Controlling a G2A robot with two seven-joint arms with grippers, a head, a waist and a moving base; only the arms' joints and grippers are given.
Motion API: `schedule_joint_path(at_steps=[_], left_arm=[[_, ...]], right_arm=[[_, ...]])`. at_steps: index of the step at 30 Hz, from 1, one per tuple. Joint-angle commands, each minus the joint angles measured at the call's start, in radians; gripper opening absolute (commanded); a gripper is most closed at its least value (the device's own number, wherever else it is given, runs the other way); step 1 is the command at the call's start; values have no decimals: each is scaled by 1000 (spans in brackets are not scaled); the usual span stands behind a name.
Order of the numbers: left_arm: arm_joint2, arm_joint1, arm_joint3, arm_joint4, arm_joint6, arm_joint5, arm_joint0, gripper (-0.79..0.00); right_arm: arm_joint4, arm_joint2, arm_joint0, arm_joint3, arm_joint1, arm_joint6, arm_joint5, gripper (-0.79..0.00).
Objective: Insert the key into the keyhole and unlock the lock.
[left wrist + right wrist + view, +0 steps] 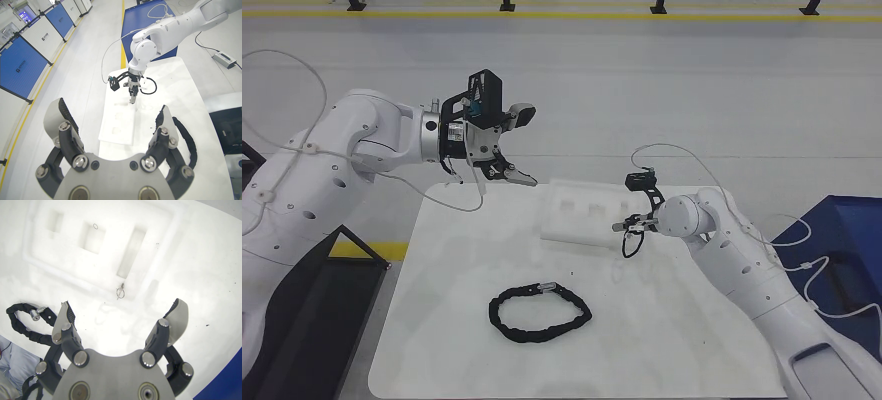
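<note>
- Right gripper: fingers spread wide, empty, low over the white table.
- Right wrist view: the key on its ring lies just ahead of the fingertips, on the foam tray edge.
- Chain lock lies beside one finger, silver keyhole showing; the top view shows its closed loop.
- Left gripper: spread, empty, raised past the tray.

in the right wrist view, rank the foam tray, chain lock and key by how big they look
1. foam tray
2. chain lock, partly hidden behind the right hand
3. key on its ring
</note>
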Motion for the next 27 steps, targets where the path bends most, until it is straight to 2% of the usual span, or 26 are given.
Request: schedule_joint_path(at_steps=[1,7,16,18,21,22,24,27], left_arm=[[0,0,0,0,0,0,0,0],[0,0,0,0,0,0,0,0],[0,0,0,0,0,0,0,0],[0,0,0,0,0,0,0,0],[0,0,0,0,0,0,0,0],[0,0,0,0,0,0,0,0],[0,0,0,0,0,0,0,0],[0,0,0,0,0,0,0,0]], right_arm=[[17,7,-6,-6,-1,-1,-11,0],[20,-28,0,-15,-20,44,25,0],[29,-97,21,47,-71,-18,81,0],[27,-107,29,68,-81,-22,102,-99],[33,-113,39,96,-94,-29,133,-197],[35,-114,40,104,-98,-32,144,-280],[34,-116,45,119,-104,-33,159,-388],[29,-119,50,137,-112,-30,183,-437]])
